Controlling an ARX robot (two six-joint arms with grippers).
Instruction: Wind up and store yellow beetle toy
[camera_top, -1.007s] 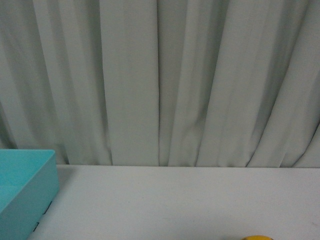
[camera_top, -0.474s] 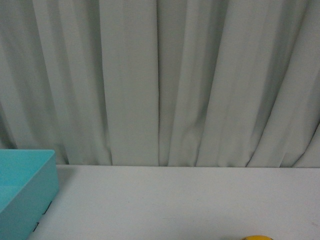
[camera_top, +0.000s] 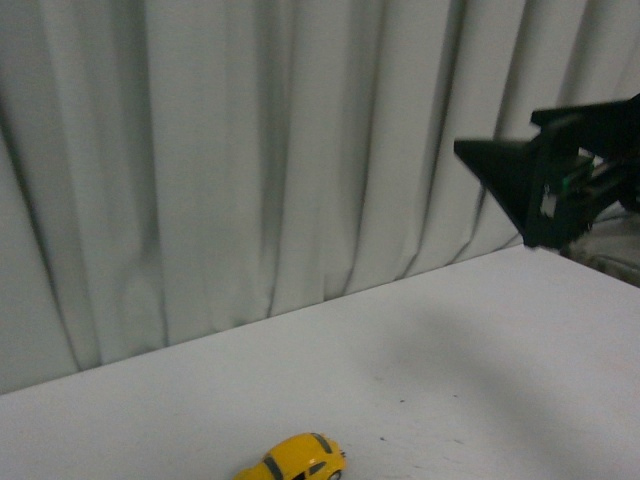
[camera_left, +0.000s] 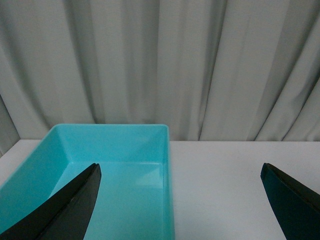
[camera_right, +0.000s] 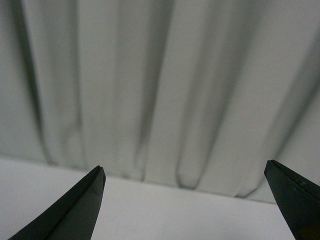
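Note:
The yellow beetle toy (camera_top: 293, 458) stands on the white table (camera_top: 430, 350) at the bottom edge of the front view, partly cut off. My right gripper (camera_top: 497, 150) hangs open high at the right, well above and to the right of the toy. In the right wrist view the right gripper (camera_right: 183, 166) has only table and curtain between its dark fingers (camera_right: 75, 210). The left gripper (camera_left: 180, 167) is open in the left wrist view, one finger over a turquoise bin (camera_left: 120, 131) and the other over bare table. The toy is out of view in both wrist views.
A grey-white pleated curtain (camera_top: 250, 150) closes off the back of the table in every view. The turquoise bin is open-topped, and its floor shows nothing on it. White tabletop (camera_left: 225, 190) lies beside the bin.
The front view has swung round: the turquoise bin has left it, more of the yellow toy shows at the bottom, and my right gripper has come in at the right.

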